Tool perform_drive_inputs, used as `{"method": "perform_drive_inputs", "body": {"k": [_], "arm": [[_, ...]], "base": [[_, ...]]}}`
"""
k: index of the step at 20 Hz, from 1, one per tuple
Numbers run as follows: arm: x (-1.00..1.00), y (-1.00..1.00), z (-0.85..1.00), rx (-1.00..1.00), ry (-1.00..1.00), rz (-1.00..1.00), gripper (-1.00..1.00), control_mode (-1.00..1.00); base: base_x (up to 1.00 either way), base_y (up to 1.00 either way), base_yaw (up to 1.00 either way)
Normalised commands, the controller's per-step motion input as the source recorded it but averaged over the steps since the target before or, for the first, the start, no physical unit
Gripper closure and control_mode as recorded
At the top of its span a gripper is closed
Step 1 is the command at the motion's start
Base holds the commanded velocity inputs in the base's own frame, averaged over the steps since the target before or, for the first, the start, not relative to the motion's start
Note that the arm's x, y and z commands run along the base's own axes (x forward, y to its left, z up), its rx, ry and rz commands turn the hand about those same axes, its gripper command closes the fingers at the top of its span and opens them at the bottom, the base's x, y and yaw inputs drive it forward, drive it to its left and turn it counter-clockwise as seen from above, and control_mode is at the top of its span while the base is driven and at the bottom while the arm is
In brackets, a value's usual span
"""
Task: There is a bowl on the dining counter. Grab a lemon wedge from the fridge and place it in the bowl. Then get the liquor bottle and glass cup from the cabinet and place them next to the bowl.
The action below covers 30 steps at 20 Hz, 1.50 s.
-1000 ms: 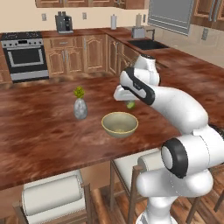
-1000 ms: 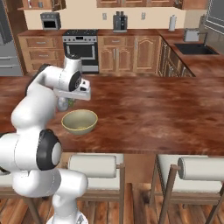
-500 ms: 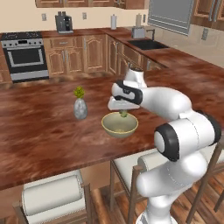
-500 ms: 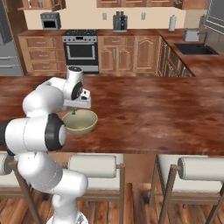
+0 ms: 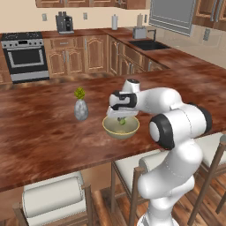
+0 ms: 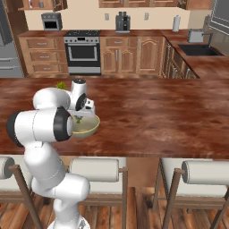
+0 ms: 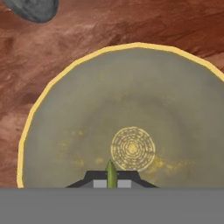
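The olive-tan bowl (image 5: 111, 129) (image 6: 92, 129) (image 7: 65, 131) rests on the reddish-brown dining counter (image 5: 44, 132) (image 6: 156, 116) (image 7: 131, 22). My gripper (image 5: 121, 117) (image 6: 79, 117) (image 7: 111, 181) points straight down just over the bowl's hollow. It is shut on the small yellow-green lemon wedge (image 5: 122, 121) (image 6: 78, 119) (image 7: 111, 169). In the hand view the wedge stands between the two dark fingertips (image 7: 93, 179), above the bowl's floor near its ringed centre. Whether the wedge touches the bowl I cannot tell.
A small grey vase with a green sprig (image 5: 80, 107) (image 6: 60, 85) (image 7: 33, 8) stands on the counter left of the bowl. Padded stools (image 5: 53, 198) (image 6: 96, 170) line the near edge. A stove (image 5: 26, 55) lies along the far wall and a sink along the right wall.
The arm has swung the gripper, with the lemon wedge in it, from above and behind the bowl down to just over the bowl's inside.
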Motion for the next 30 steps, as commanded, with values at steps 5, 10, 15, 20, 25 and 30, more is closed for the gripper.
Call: {"method": "perform_drive_inputs", "body": {"k": [5, 10, 15, 20, 25, 30], "arm": [[0.51, 0.0, -0.31, 0.0, 0.0, 0.0, 1.0, -1.0], [0.42, 0.0, -0.29, 0.0, 0.0, 0.0, 1.0, -1.0], [0.38, 0.0, -0.25, 0.0, 0.0, 0.0, 1.0, -1.0], [0.22, 0.01, -0.25, 0.0, 0.0, 0.0, 1.0, -1.0], [-0.07, 0.12, -0.16, -0.01, 0.0, 0.0, -1.0, -1.0], [-0.22, 0.01, -0.01, 0.0, 0.0, 0.0, -1.0, -1.0]], "base": [[0.0, 0.0, 0.0], [0.0, 0.0, 0.0], [0.0, 0.0, 0.0], [0.0, 0.0, 0.0], [0.0, 0.0, 0.0], [0.0, 0.0, 0.0]]}}
